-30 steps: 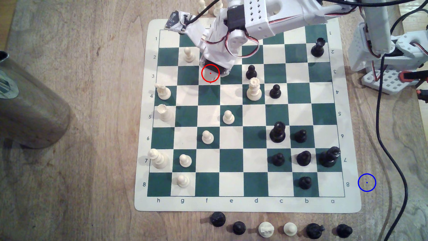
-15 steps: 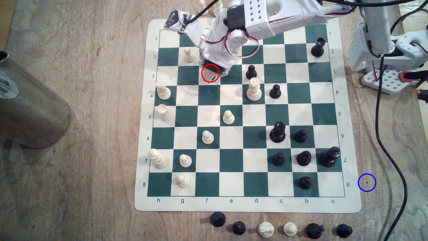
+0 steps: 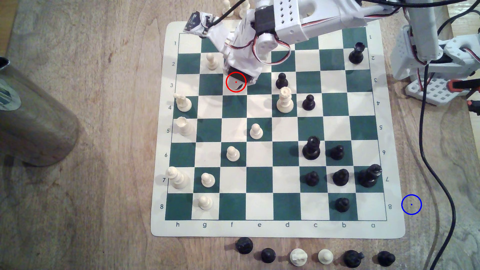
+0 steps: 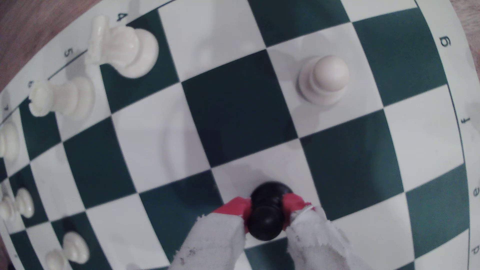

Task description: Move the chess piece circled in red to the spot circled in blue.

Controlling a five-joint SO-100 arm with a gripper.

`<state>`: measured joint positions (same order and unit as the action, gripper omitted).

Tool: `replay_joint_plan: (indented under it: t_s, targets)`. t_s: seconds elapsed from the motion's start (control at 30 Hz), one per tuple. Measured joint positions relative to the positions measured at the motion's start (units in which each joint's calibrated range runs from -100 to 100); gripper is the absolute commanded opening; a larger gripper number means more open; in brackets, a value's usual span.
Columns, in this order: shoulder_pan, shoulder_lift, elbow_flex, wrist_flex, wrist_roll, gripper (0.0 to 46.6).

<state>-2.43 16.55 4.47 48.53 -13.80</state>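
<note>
The chess piece circled in red, a small black pawn [image 4: 266, 210], stands on a white square in row 3, column f. In the wrist view my gripper [image 4: 266, 207] is shut on it, with a red-tipped finger [image 4: 233, 207] pressed against each side of its neck. In the exterior view the gripper [image 3: 240, 78] points down over the red ring [image 3: 235, 82] and covers most of the pawn. The spot circled in blue [image 3: 411, 204] lies on bare wood just off the board's corner by a8, at the exterior view's lower right.
White pawns [image 3: 211, 61] and black pawns [image 3: 281, 80] stand near the gripper on the chessboard [image 3: 285, 229]. Several captured pieces [image 3: 298, 257] line the wood below the board. A black cable [image 3: 439, 176] runs close to the blue ring. A metal cylinder [image 3: 33, 116] lies at the left.
The gripper has stayed in place over the red ring. Every other piece stays in place.
</note>
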Motion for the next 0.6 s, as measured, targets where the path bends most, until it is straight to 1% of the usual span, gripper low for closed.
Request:
replay_joint_plan:
  t_s: [0.03,0.2,0.27,0.3,0.4,0.43,0.57,0.6]
  targets:
    - [0.0,-0.3,0.0,0.0,-0.1,0.4]
    - [0.0,-5.6,0.5,1.0,-0.1,0.4]
    - [0.0,-10.0,3.3,2.6,-0.3,0.4]
    - [0.0,-14.2,4.7,4.6,-0.3,0.4]
    - [-0.7,-21.5,6.1,8.6,-0.3,0.4]
    - [-1.7,-27.0,8.1,12.6,-0.3,0.4]
    - [-4.9,-37.7,12.7,18.6,-0.8,0.4]
    - [-7.2,-43.0,15.3,21.2,-1.2,0.4]
